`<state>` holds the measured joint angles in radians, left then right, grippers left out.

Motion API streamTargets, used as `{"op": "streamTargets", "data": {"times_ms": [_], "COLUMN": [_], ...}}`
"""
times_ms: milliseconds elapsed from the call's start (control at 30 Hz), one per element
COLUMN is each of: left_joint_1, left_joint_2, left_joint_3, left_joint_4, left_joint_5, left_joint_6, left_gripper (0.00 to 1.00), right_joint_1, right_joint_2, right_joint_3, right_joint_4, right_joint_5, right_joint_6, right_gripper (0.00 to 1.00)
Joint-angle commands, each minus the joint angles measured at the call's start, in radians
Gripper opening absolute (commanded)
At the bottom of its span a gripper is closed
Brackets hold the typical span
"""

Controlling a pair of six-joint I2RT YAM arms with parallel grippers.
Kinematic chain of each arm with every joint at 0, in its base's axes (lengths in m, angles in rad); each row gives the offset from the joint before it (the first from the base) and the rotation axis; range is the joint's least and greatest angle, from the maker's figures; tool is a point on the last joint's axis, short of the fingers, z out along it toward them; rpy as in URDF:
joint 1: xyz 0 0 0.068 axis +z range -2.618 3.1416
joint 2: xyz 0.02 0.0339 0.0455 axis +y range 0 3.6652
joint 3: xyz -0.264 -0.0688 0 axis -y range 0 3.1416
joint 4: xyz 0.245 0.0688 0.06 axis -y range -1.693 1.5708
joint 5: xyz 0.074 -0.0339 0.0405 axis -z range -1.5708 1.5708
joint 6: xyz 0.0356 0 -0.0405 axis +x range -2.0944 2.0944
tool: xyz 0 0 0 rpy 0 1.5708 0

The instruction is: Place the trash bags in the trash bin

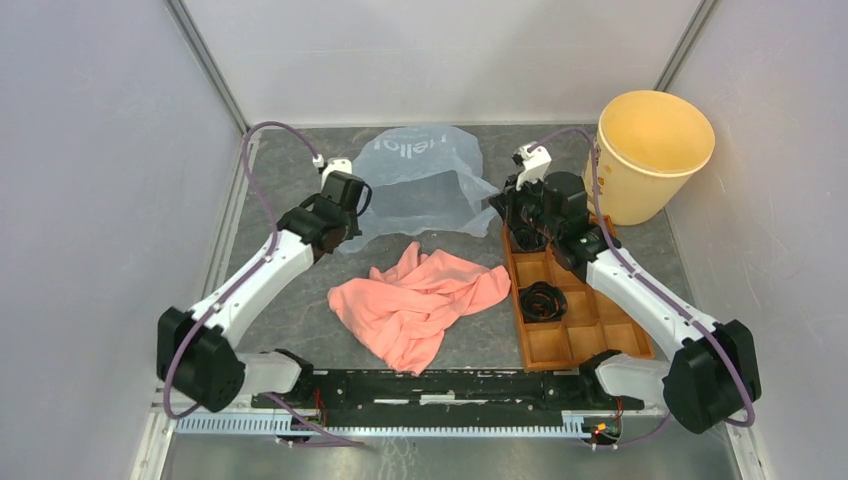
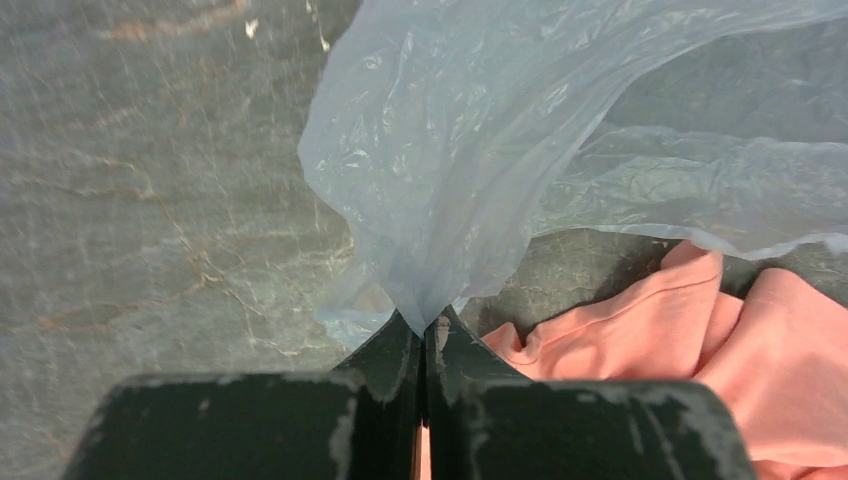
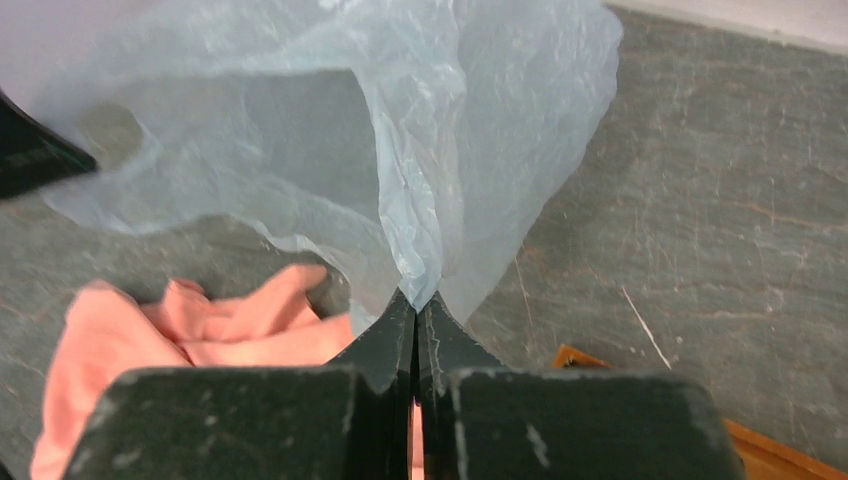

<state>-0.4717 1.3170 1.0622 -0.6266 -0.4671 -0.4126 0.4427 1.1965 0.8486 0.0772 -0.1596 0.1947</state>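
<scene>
A thin, pale blue translucent trash bag [image 1: 420, 185] is spread over the back middle of the table. My left gripper [image 1: 352, 205] is shut on its left edge; in the left wrist view the film [image 2: 470, 170] bunches into the closed tips [image 2: 424, 322]. At the bag's right edge my right gripper [image 1: 513, 205] is shut too, with the plastic [image 3: 420, 150] pinched between its tips [image 3: 417, 300]. The bag hangs stretched between both grippers. The yellow-tan trash bin [image 1: 652, 155] stands upright in the back right corner, right of the right gripper.
A crumpled salmon-pink cloth [image 1: 420, 300] lies on the table in front of the bag. A brown compartmented wooden tray [image 1: 575, 315] holding a black object [image 1: 541, 300] lies under the right arm. Grey walls close in the sides and back.
</scene>
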Motion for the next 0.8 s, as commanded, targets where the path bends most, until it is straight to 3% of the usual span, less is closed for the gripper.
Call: {"op": "streamTargets", "data": {"times_ms": [0, 167, 400, 467, 767], "left_joint_1": [-0.001, -0.002, 0.010, 0.012, 0.041], "left_joint_2": [-0.177, -0.308, -0.353, -0.361, -0.362], "left_joint_3": [0.051, -0.025, -0.090, -0.100, -0.100], "left_joint_4": [0.031, 0.141, 0.182, 0.187, 0.199], "left_joint_5": [-0.030, -0.052, -0.053, -0.049, 0.028], "left_joint_6": [0.142, 0.164, 0.166, 0.167, 0.137], "left_gripper": [0.02, 0.02, 0.02, 0.02, 0.02], "right_joint_1": [-0.003, 0.015, 0.023, 0.026, 0.027], "right_joint_2": [0.056, 0.100, 0.162, 0.157, 0.056], "right_joint_3": [0.095, 0.158, 0.299, 0.325, 0.367], "right_joint_4": [-0.133, -0.221, -0.413, -0.451, -0.565], "right_joint_5": [-0.018, -0.034, 0.060, 0.108, 0.246], "right_joint_6": [-0.077, -0.090, -0.122, -0.135, -0.179], "right_gripper": [0.02, 0.18, 0.57, 0.64, 0.80]}}
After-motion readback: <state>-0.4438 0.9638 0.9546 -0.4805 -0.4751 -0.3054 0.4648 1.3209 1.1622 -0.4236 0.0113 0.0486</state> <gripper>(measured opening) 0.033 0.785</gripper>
